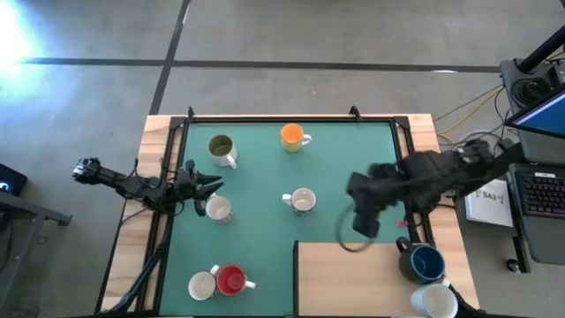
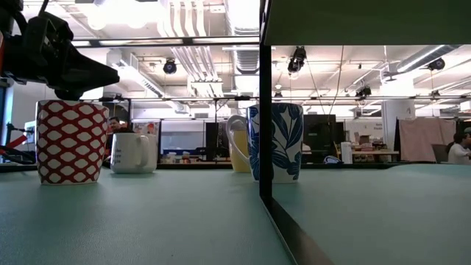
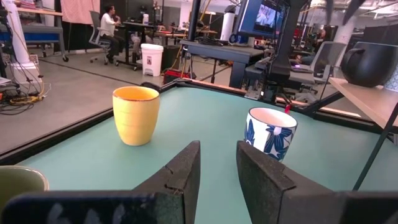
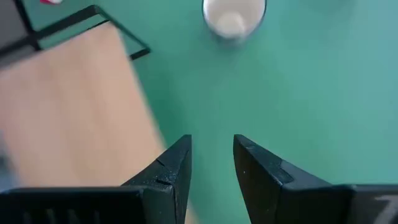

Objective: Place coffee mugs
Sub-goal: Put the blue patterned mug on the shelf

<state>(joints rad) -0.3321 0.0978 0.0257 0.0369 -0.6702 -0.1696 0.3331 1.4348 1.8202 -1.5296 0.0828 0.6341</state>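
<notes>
Now 8 mugs: 6 on green mat (image 1: pixel 265 177), 2 on wood shelf (image 1: pixel 371 278) at near-right corner. Right gripper (image 4: pixel 211 162) part open, empty, over mat; left gripper (image 3: pixel 217 171) part open, empty, beside left-edge mug (image 1: pixel 218 209).

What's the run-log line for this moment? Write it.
left gripper: open, empty, near mug | right gripper: open, empty, over mat by board

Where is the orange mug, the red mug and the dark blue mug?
Round orange ceramic mug (image 1: pixel 291 135), high view, its opening.
Round red ceramic mug (image 1: pixel 230 280), high view, its inside.
Round dark blue ceramic mug (image 1: pixel 426 261), high view, its inside.
</notes>
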